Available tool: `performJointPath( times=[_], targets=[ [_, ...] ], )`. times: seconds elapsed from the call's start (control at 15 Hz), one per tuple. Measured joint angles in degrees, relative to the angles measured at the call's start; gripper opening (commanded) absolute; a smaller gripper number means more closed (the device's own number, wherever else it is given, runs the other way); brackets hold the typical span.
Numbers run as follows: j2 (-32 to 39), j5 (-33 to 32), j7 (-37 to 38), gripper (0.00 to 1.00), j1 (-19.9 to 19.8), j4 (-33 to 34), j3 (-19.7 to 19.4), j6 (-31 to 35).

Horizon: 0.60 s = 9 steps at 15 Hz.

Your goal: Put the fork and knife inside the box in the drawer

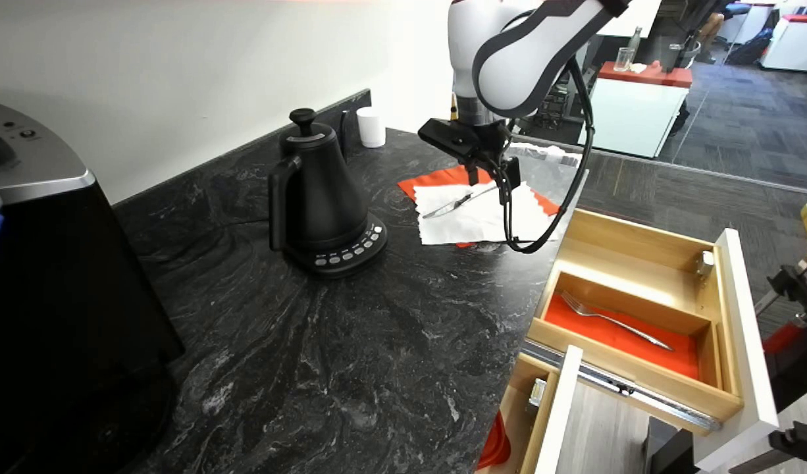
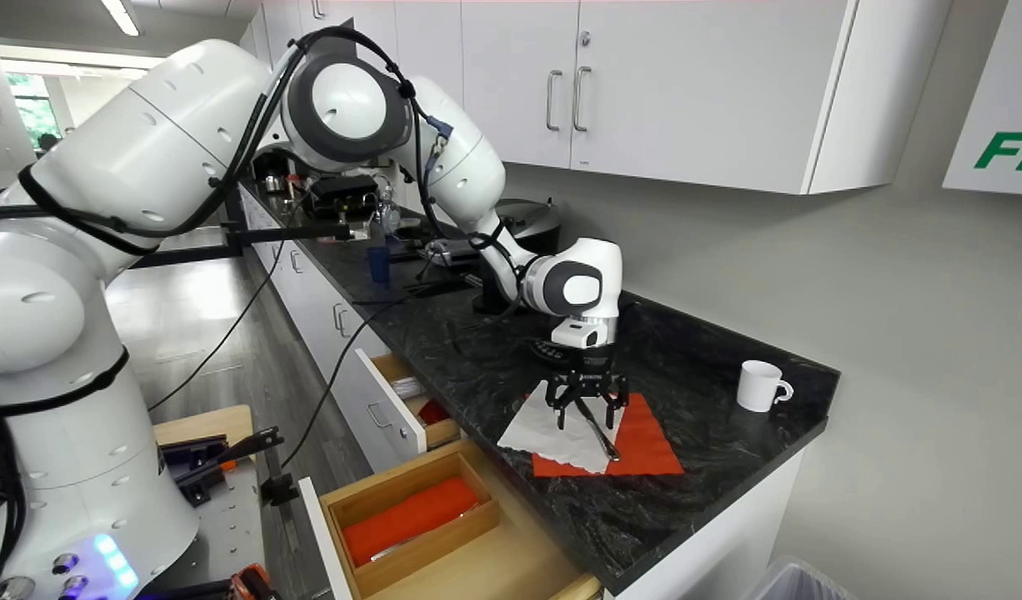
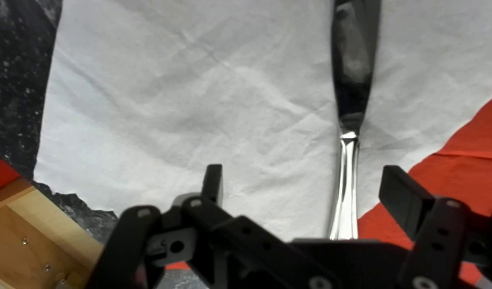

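The knife (image 3: 351, 122) lies on the white napkin (image 3: 149, 120); well apart from it, the fork (image 1: 614, 320) sits in the box (image 1: 640, 307). Above the napkin the gripper (image 3: 304, 184) is spread wide, empty, straddling the handle (image 3: 346, 184). Stiff metal, probably light but slippery: best pinched mid-handle.

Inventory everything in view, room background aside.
counter: 1, black, all views
sheets: 2, white over red, on counter
knife: 1, silvery, on sheets
kettle: 1, black, on counter
mug: 1, white, on counter
appliance: 1, grey and black, on counter
drawer: 1, wood and white, pulled out
box: 1, wooden, red inside, in drawer
fork: 1, silvery, in box
second drawer: 1, wood and white, alongside
arm: 1, white, over counter
gripper: 1, black, open above knife
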Motion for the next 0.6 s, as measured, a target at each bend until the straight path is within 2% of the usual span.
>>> performJointPath(
  times=[0.6],
  targets=[
    [0.02, 0.06, -2.32, 1.0, -0.98, 0.0, 0.06, 0.66]
  ],
)
